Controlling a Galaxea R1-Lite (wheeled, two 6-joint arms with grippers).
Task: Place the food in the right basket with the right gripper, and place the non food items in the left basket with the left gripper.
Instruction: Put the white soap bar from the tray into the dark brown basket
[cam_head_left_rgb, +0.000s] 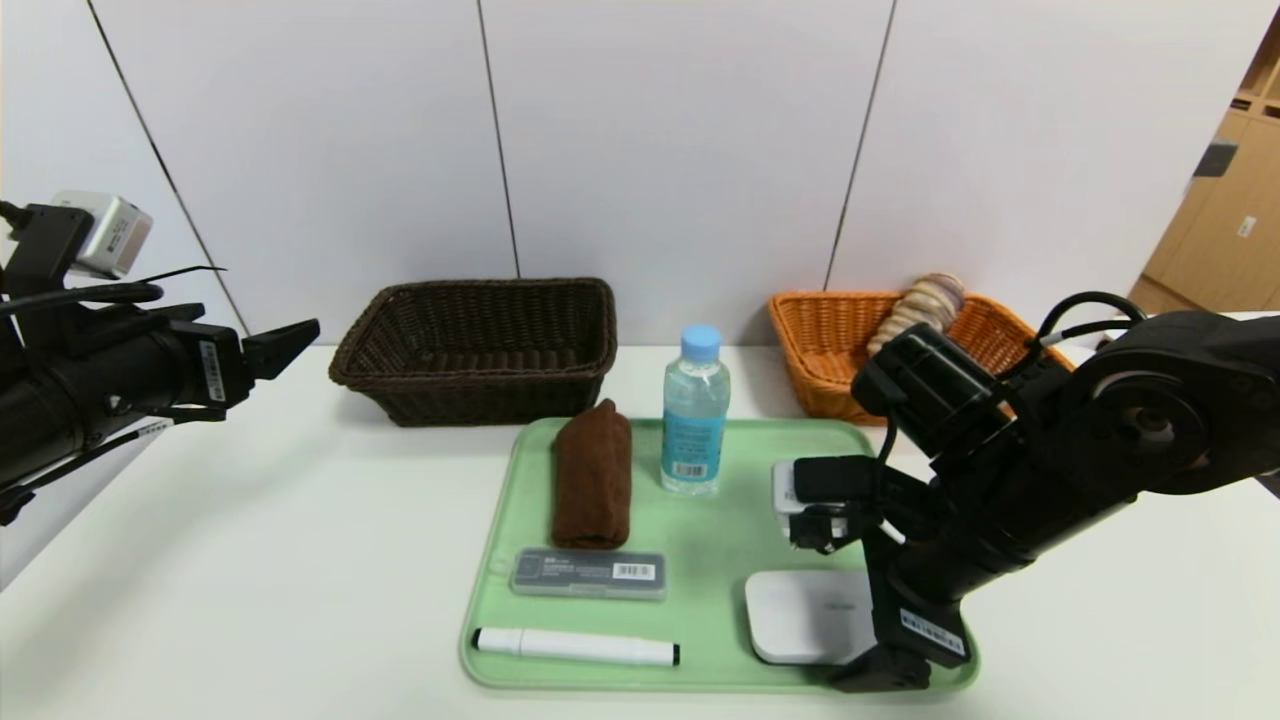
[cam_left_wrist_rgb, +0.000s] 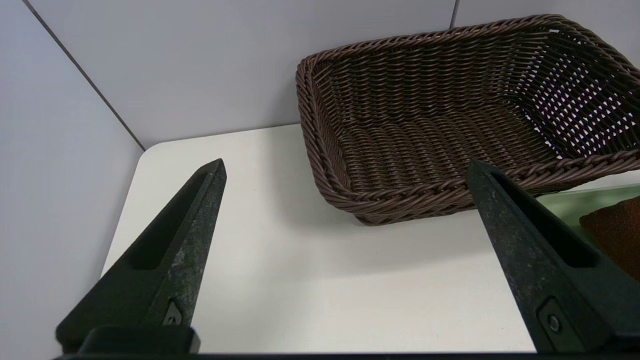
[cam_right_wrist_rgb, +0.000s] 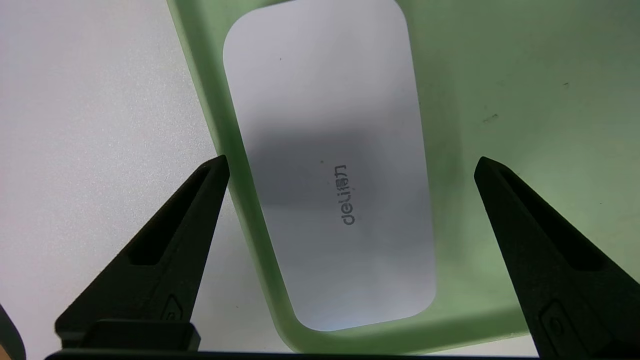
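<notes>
- Right gripper hangs low over the tray's near right corner, fingers spread wide, nothing between them.
- Under it lies a white case (printed "deli"), flat along the tray's near rim. One finger is over bare table, the other over green tray floor.
- Head view: the right arm hides part of the case.
- Left gripper hovers off the table's left side, well apart from the tray, wide open and empty, pointing toward the brown basket.
- Brown basket sits at the back left near the wall, nothing seen inside.
- Orange basket sits at the back right. A pale ridged roll leans on its far rim (looks like bread).
- On the tray: brown towel rolled, lying back-left; bottle with a blue cap upright just beside it.
- Nearer the front: grey box with a barcode label, lying flat just in front of the towel.
- At the front edge: white marker, black tip pointing right.
</notes>
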